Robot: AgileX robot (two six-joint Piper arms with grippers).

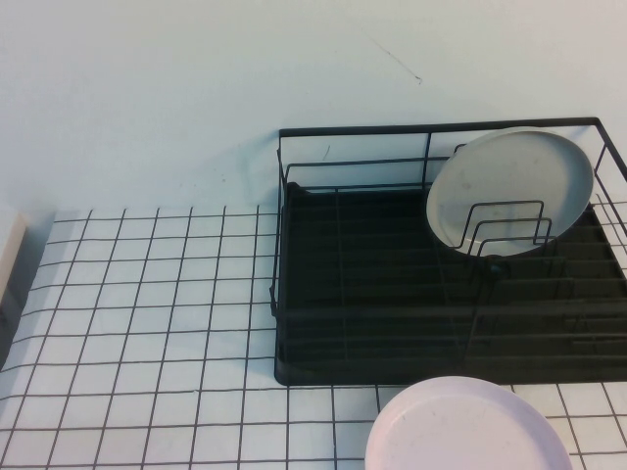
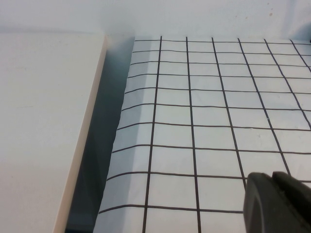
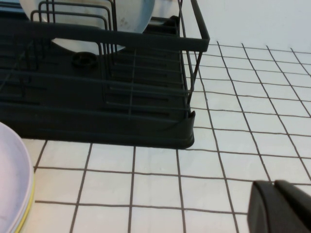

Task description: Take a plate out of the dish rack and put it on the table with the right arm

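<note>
Table (image 1: 147, 294): white grid sheet, mostly bare on the robot's left. A pale slab (image 2: 43, 121) borders its left edge.

Rack (image 1: 431, 128): sits far right on the table, long side across the view. One greyish-white plate (image 1: 509, 186) stands in it, tilted against the wire dividers at the back right.

Pink plate (image 1: 468, 431): not in the rack. It lies flat on the table just in front of the rack's near wall, right of centre, partly cut off by the high view's edge. It is round, so there is no long axis to line up with. The right wrist view shows a yellowish edge under it; what that is, unclear.

Right gripper (image 3: 282, 206): only a dark tip shows, low over bare grid beside the rack's near corner and well apart from the pink plate, holding nothing visible. Open or closed: cannot tell.

Left gripper (image 2: 277, 201): dark tip over the table's left side, far from rack and plates. State cannot be told.

Neither arm appears in the high view. The right arm is clearly nearer the plate. Judgement: the pink plate is not yet in the rack.
</note>
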